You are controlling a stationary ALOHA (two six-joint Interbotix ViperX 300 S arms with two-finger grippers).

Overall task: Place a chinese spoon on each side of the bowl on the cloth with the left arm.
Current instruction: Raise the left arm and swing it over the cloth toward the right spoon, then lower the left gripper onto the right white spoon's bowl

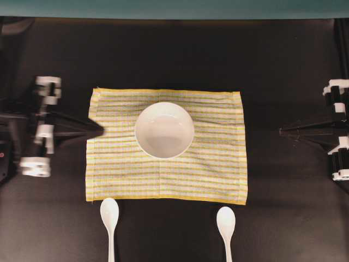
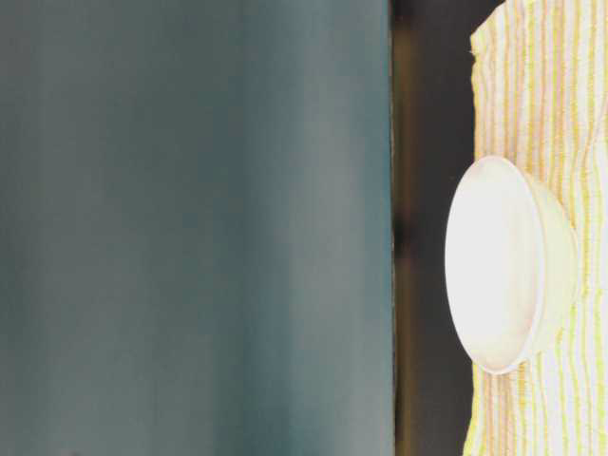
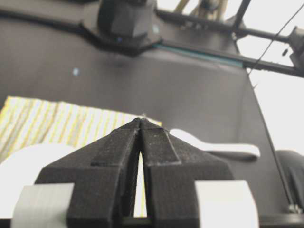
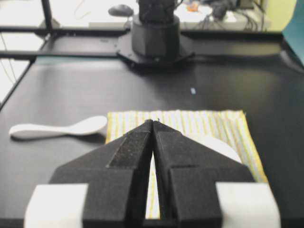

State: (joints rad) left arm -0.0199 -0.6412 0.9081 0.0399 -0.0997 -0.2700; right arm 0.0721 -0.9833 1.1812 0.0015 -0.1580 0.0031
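A glossy white bowl (image 1: 164,130) sits on the striped yellow cloth (image 1: 218,169), a little above the cloth's middle. Two white chinese spoons lie on the black table just below the cloth's near edge: one at the left (image 1: 109,217), one at the right (image 1: 226,224), handles pointing toward the table's front. My left gripper (image 1: 100,127) moves, shut and empty, high above the cloth's left edge. My right gripper (image 1: 282,131) is shut and empty, to the right of the cloth. The left wrist view shows a spoon (image 3: 213,145) beyond the shut fingertips.
The black table (image 1: 174,60) surrounds the cloth, with a teal wall (image 1: 174,8) along the back. Both arm bases stand at the table's far left and right edges. The bowl (image 2: 508,266) and cloth (image 2: 560,85) also appear in the table-level view.
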